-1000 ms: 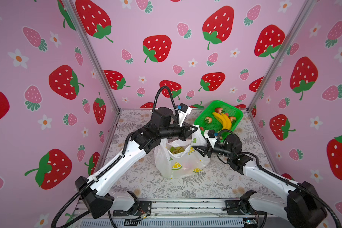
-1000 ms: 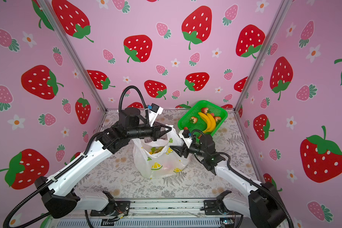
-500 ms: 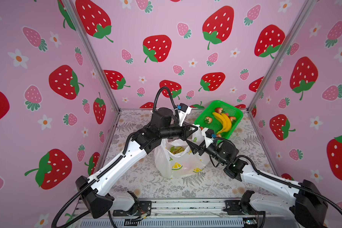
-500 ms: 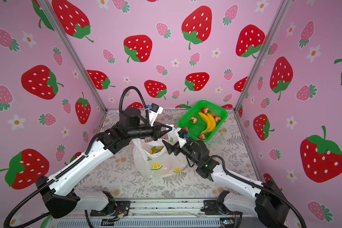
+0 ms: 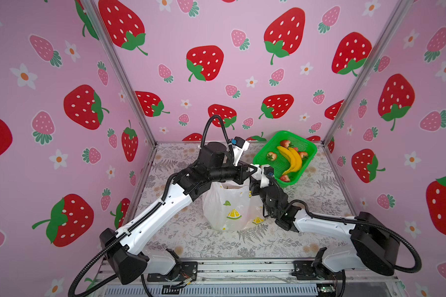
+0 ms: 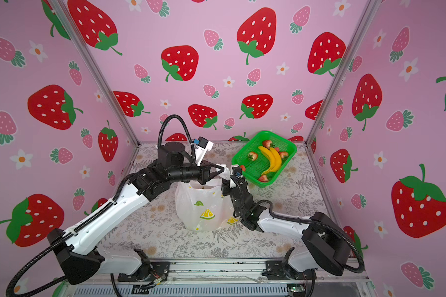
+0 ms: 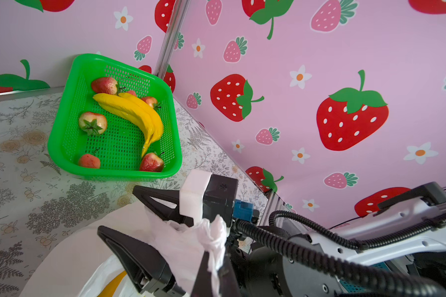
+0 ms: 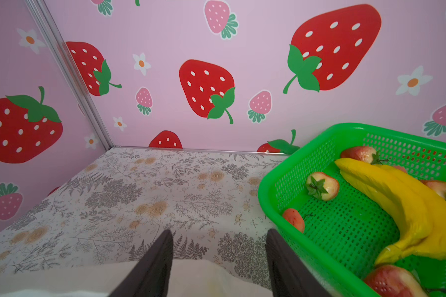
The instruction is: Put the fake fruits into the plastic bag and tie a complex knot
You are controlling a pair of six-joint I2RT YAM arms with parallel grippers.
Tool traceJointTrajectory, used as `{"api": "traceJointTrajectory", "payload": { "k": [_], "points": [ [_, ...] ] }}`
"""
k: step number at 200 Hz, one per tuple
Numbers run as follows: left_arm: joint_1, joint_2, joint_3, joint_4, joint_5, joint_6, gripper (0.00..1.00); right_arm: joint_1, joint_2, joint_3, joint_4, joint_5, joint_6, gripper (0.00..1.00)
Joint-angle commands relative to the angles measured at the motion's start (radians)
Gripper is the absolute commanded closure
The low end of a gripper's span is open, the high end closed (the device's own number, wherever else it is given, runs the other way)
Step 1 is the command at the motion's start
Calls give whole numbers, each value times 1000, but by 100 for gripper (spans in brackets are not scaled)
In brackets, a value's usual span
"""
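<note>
Standing near the middle of the bench [image 5: 319, 205], the plastic bag [image 5: 227, 205] held something yellow, plainly visible through its open mouth. The left hand [image 5: 254, 171] was clamped on a bunched white handle [image 7: 211, 236] of the bag, lifting it above the bag's mouth on the side toward the green basket [image 5: 310, 151]. The right hand [image 8: 218, 259] hovered just beside that bunched handle, its two dark fingers [image 8: 155, 259] parted over the bag's pale rim with nothing between them. The basket sat at the bench's far right corner and carried two yellow bananas [image 5: 292, 160] lying together, with several red strawberries [image 5: 271, 155] scattered around them. In both top views the two hands met close together, between the bag and the near rim of the basket.
</note>
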Motion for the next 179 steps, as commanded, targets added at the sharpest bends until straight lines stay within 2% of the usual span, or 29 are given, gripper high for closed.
{"api": "traceJointTrajectory", "payload": {
  "k": [1,20,66,80,109,133,179],
  "points": [
    [8,-31,13,40,15,2,100,4,10,-71,-21,53,78,44],
    [16,-25,12,35,14,2,100,18,-13,-100,-31,31,87,48],
    [33,-16,12,29,12,9,100,20,-71,-109,-39,-37,45,48],
    [35,-17,10,27,10,13,100,17,-93,-94,-48,-76,14,40],
    [36,-20,7,24,9,24,100,5,-141,-29,-135,-213,-72,13],
    [38,-20,7,20,6,31,100,-3,-196,21,-218,-347,-160,2],
    [39,-21,6,20,9,30,100,-56,-273,117,-407,-602,-271,0]
  ]
}}
